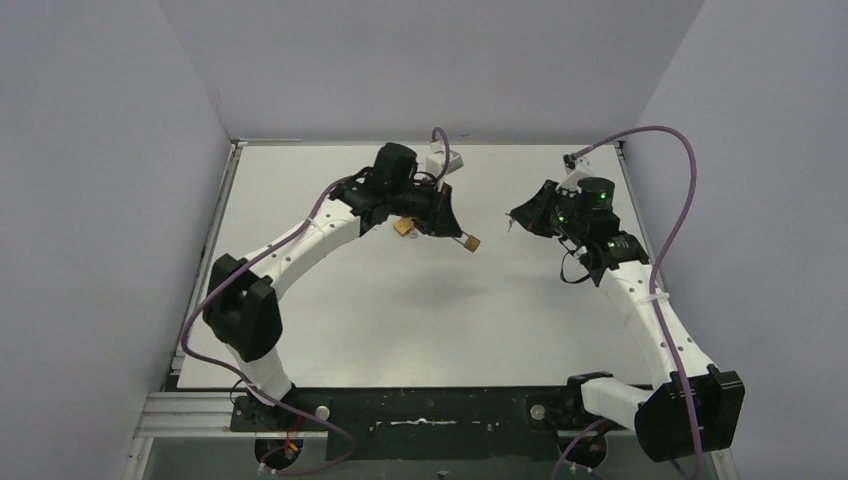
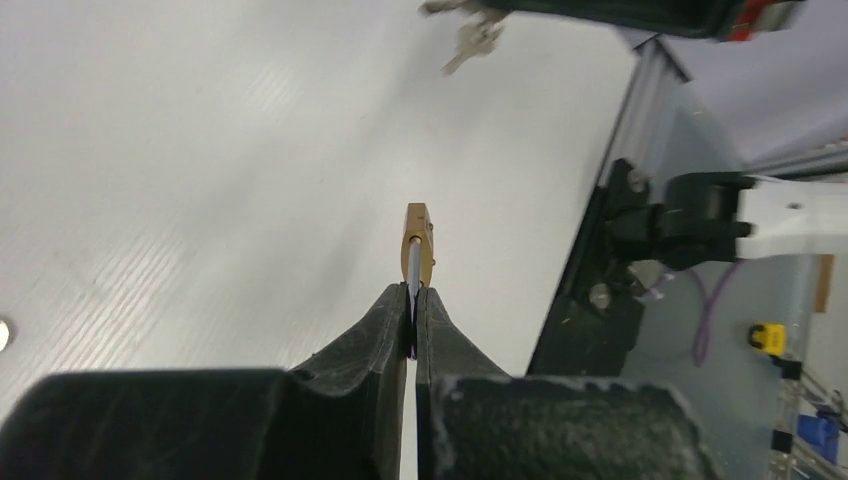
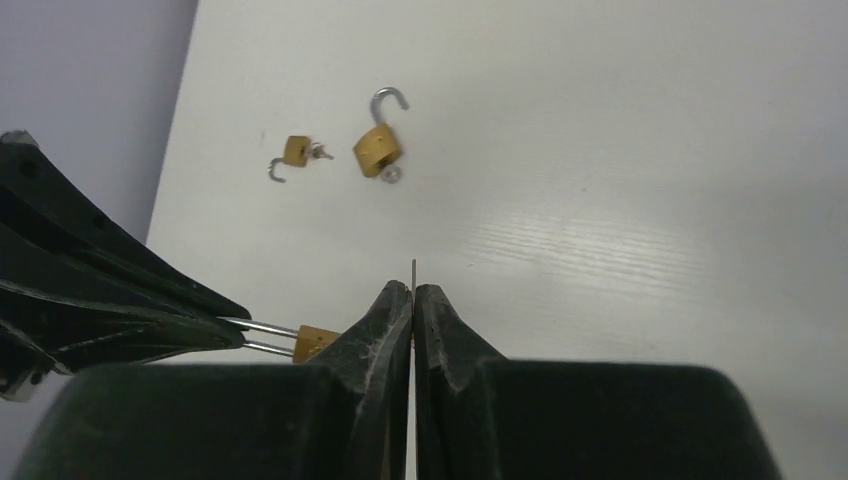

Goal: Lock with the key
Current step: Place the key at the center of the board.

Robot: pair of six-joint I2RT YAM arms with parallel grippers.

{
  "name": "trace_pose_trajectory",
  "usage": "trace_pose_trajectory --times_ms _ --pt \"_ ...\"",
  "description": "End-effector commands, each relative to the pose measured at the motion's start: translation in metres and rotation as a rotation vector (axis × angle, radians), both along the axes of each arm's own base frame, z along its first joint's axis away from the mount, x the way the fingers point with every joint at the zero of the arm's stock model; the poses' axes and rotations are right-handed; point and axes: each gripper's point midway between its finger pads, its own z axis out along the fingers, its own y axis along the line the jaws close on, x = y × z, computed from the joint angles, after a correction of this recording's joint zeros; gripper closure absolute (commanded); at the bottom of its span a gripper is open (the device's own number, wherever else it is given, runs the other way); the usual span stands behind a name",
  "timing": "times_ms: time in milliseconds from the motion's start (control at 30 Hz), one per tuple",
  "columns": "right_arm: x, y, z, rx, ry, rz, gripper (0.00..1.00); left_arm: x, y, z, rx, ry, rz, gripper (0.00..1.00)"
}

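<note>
My left gripper (image 2: 413,290) is shut on the steel shackle of a small brass padlock (image 2: 418,243), whose body sticks out past the fingertips above the table. In the top view this padlock (image 1: 470,242) points right, toward my right gripper (image 1: 514,222), with a gap between them. My right gripper (image 3: 413,288) is shut on a thin key (image 3: 414,268), seen edge-on with its tip poking past the pads. In the right wrist view the held padlock (image 3: 315,343) sits just left of my fingers. A bunch of keys (image 2: 476,40) hangs under the right gripper in the left wrist view.
Two more brass padlocks lie on the white table (image 3: 620,200): a larger one with an open shackle (image 3: 378,150) and a smaller one with a key in it (image 3: 295,152). One padlock (image 1: 404,227) shows beside my left gripper from above. Grey walls enclose the table.
</note>
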Motion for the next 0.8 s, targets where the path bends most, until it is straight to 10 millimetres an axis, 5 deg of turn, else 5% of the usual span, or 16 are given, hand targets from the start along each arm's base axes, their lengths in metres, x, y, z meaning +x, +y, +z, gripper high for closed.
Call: trace_pose_trajectory --times_ms 0,133,333,767 --pt "0.011 -0.041 -0.026 -0.078 0.041 -0.256 1.0 0.034 0.011 -0.031 0.217 -0.081 0.147 1.0" --pt "0.018 -0.05 -0.066 -0.08 0.145 -0.348 1.0 0.064 0.015 -0.055 0.317 -0.077 0.339 1.0" --pt "0.033 -0.029 -0.117 -0.079 0.276 -0.338 1.0 0.089 0.013 -0.075 0.329 0.004 0.533 1.0" --pt "0.079 0.039 -0.142 -0.008 0.214 -0.274 1.0 0.103 0.01 -0.11 0.616 0.04 0.716 1.0"
